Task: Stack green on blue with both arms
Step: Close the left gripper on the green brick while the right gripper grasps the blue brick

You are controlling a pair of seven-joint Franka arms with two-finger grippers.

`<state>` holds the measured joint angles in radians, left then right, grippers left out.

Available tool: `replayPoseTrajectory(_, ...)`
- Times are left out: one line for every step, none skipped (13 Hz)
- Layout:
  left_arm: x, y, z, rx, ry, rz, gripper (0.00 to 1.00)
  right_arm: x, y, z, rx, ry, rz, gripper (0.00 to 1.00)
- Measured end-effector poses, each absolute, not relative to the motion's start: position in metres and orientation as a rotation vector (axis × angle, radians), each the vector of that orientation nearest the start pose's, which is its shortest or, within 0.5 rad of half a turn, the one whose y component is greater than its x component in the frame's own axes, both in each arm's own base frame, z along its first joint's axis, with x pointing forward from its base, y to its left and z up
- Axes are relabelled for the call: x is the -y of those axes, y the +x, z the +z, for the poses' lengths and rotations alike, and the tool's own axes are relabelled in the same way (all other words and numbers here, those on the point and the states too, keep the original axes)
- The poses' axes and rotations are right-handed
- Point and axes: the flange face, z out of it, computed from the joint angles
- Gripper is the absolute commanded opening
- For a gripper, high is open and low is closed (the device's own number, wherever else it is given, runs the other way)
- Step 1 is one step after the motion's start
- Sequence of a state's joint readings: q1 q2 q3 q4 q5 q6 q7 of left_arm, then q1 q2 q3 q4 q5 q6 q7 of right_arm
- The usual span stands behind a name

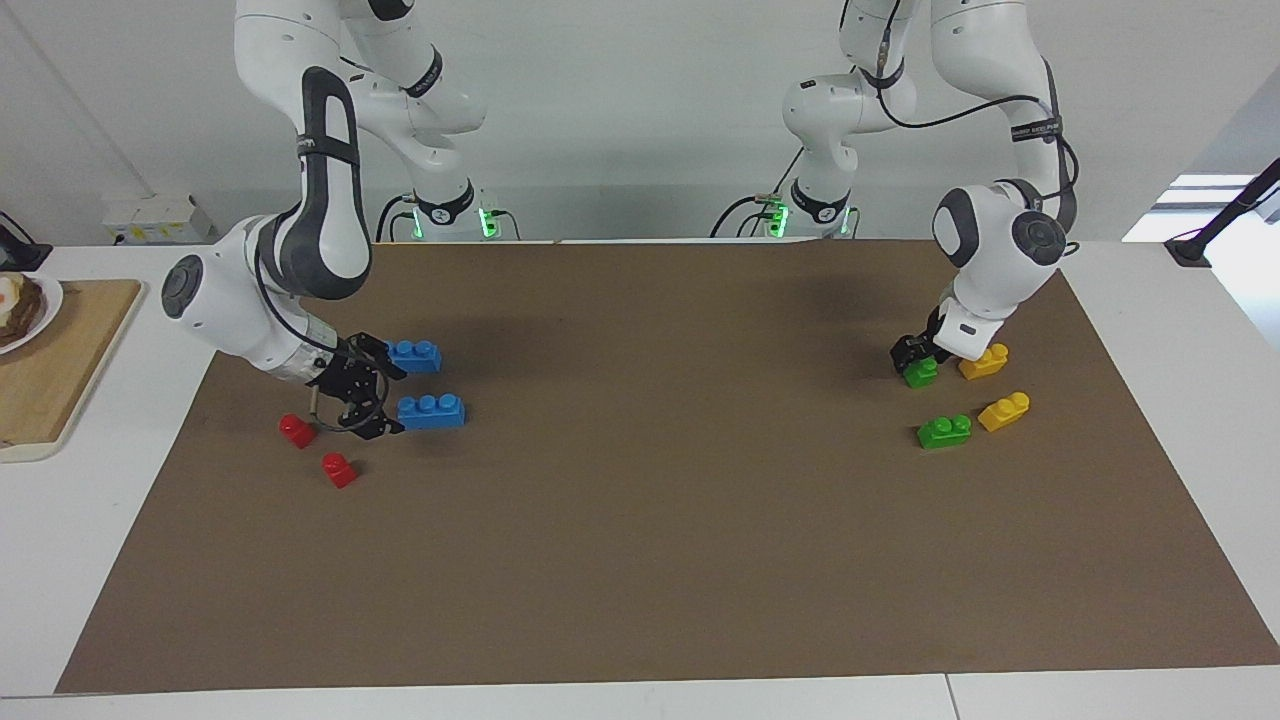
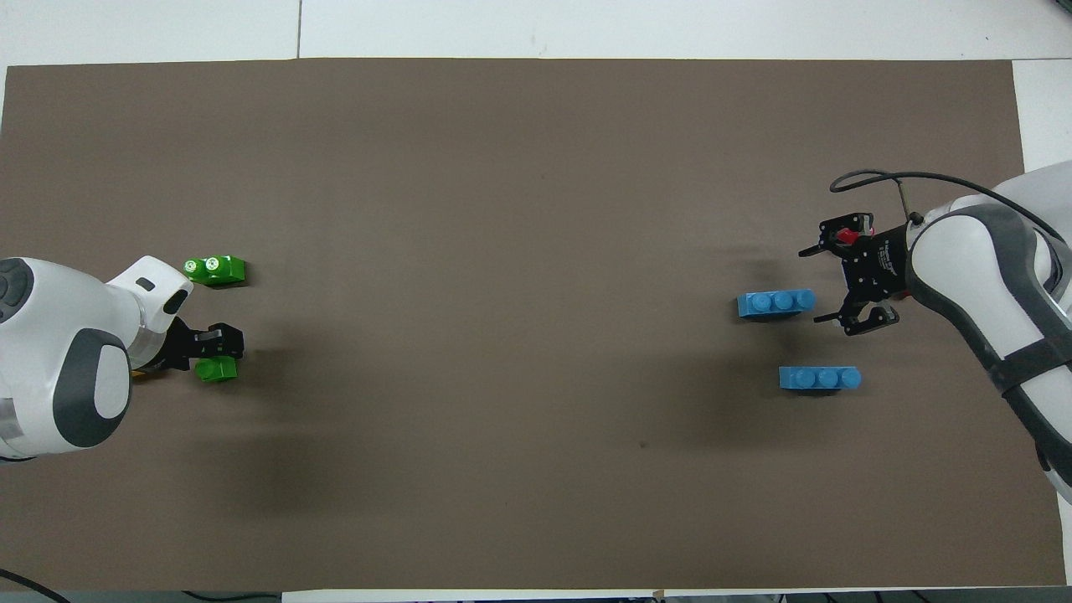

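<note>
The left gripper [image 1: 918, 362] is down at the mat [image 1: 640, 560] at its own arm's end of the table, its fingers closing on the nearer green brick [image 1: 922, 372], which sits between them with its studs up; in the overhead view this gripper [image 2: 219, 350] comes at that brick [image 2: 217, 369] from the arm's side. Just beside it lies a yellow brick [image 1: 984, 361]. Farther from the robots than the gripper rest the second green brick [image 1: 944, 431] and a second yellow brick [image 1: 1004, 411], both untouched.

The right gripper [image 1: 362, 398] is low at the other end of the mat, jaws spread wide and empty. Its mouth faces the farther blue brick [image 1: 431, 411], which lies just ahead of the fingertips, long axis pointing along the table's length, so the jaws would straddle its short width. The nearer blue brick [image 1: 414, 356] lies beside the gripper, toward the robots. Two red bricks [image 1: 297, 430] sit at the gripper's outer side.

Between the two arms the brown mat is flat and bare, which I judge leaves ample room to carry green across to blue
</note>
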<state>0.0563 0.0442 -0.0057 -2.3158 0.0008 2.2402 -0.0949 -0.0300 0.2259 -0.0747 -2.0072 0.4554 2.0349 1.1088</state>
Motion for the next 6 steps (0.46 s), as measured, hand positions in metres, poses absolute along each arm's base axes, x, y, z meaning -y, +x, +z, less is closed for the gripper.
replayPoseTrajectory(-0.025,0.499,0.313,0.226,-3.125,0.189,0.55,0.032,0.572,0.331,-1.913,-2.141,0.502,1.00)
replayPoseTrajectory(-0.025,0.499,0.313,0.226,-3.125,0.189,0.43,0.030,0.570,0.327,-1.909,-2.148,0.506,1.00)
replayPoseTrajectory(-0.025,0.499,0.313,0.226,-3.125,0.189,0.22,0.029,0.568,0.323,-1.903,-2.156,0.511,1.00)
replayPoseTrajectory(-0.025,0.499,0.313,0.226,-3.125,0.189,0.06,0.029,0.566,0.319,-1.904,-2.159,0.511,1.00)
replayPoseTrajectory(-0.025,0.499,0.313,0.225,-3.125,0.189,0.00,0.030,0.564,0.314,-1.907,-2.155,0.515,1.00)
replayPoseTrajectory(-0.025,0.499,0.313,0.224,-3.125,0.189,0.00,0.029,0.563,0.309,-1.900,-2.144,0.520,1.00)
